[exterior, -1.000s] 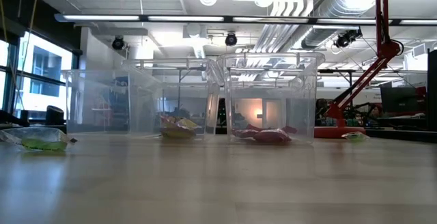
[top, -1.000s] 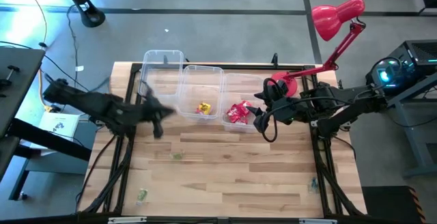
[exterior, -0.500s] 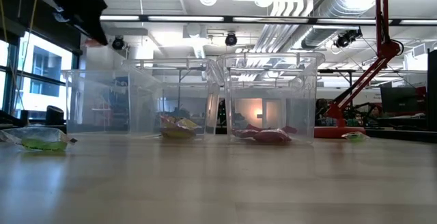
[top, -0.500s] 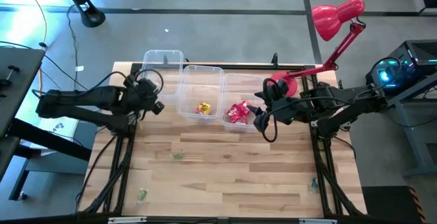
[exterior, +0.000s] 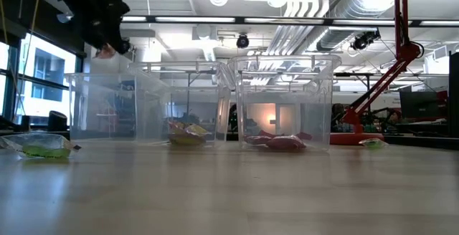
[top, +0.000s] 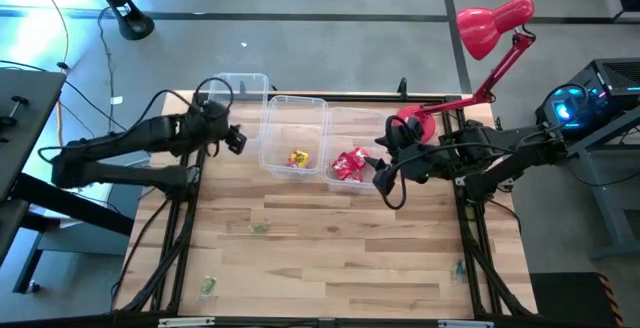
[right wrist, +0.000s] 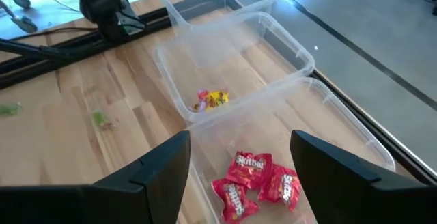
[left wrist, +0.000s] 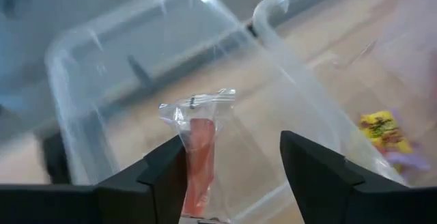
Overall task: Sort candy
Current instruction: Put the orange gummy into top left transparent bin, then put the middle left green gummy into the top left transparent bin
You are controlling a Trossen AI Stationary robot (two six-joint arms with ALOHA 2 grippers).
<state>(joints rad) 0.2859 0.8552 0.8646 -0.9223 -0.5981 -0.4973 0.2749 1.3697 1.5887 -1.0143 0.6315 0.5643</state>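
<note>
Three clear bins stand in a row at the table's far side. Over the left bin [top: 238, 93] my left gripper [left wrist: 232, 169] hangs open, with an orange candy in a clear wrapper [left wrist: 199, 157] between its fingers, close beside one of them; the low view shows that candy [exterior: 106, 51] just under the gripper. The middle bin [top: 293, 133] holds a yellow candy [top: 297, 158], the right bin [top: 355, 148] red packets [right wrist: 252, 176]. My right gripper [top: 385, 180] waits open above the right bin's near corner. Green candies [top: 260, 229] [top: 208, 286] lie on the table. My left gripper's jaws stand partly open above the left bin, pointing down and toward the far edge. The orange candy's wrapper [left wrist: 191, 149] stands upright right beside the inner side of one finger [left wrist: 167, 173]; whether it touches that finger I cannot tell.
A red desk lamp [top: 490, 23] reaches over the far right corner, its base [top: 415, 123] just to the right of the right bin. Another small candy [top: 458, 266] lies near the table's right edge. Bare wood stretches across the near half of the table [top: 340, 258].
My left gripper has swung from over the table's middle left toward the far edge and now stands over the left bin. It has opened on the way, and the orange candy it carried now sits loose between its fingers.
</note>
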